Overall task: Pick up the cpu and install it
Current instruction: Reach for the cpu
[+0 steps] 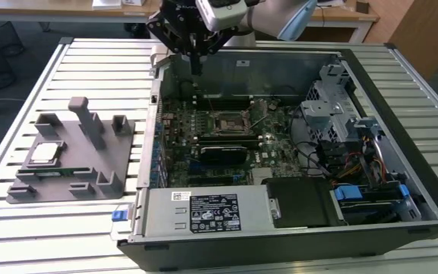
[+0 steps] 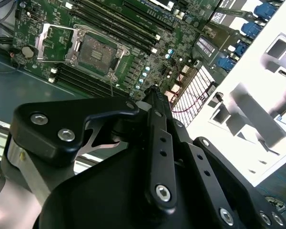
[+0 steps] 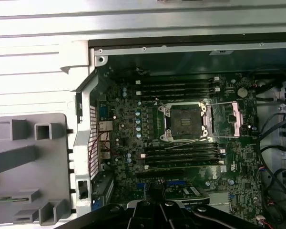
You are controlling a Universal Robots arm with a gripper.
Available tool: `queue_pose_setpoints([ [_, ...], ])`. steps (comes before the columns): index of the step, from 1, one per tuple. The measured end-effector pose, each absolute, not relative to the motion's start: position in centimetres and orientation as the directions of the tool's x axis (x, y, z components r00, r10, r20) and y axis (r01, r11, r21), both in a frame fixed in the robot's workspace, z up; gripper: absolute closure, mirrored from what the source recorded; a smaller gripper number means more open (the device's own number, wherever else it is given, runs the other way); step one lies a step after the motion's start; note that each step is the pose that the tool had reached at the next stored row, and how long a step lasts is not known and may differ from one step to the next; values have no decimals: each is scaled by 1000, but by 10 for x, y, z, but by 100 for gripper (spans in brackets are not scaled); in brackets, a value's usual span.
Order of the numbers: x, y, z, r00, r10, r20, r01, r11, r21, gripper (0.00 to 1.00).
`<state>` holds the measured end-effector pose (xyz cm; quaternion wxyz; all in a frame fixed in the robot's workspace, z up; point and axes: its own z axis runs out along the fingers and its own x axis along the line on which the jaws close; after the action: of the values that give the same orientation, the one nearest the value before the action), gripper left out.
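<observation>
One small square silver-grey cpu (image 1: 45, 152) lies on one grey plastic fixture plate (image 1: 74, 191) on the slatted metal tabletop (image 1: 97, 68), well apart from the single black hand (image 1: 196, 69), which hangs pointing straight down, closed on nothing, above one open black computer case (image 1: 280, 251)
</observation>
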<state>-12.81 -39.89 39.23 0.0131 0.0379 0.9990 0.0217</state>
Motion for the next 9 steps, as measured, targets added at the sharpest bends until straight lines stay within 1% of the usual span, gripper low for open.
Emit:
queue_pose_setpoints([
  [9,-136,-399,392,-997,76,-24,75,996,44,89],
])
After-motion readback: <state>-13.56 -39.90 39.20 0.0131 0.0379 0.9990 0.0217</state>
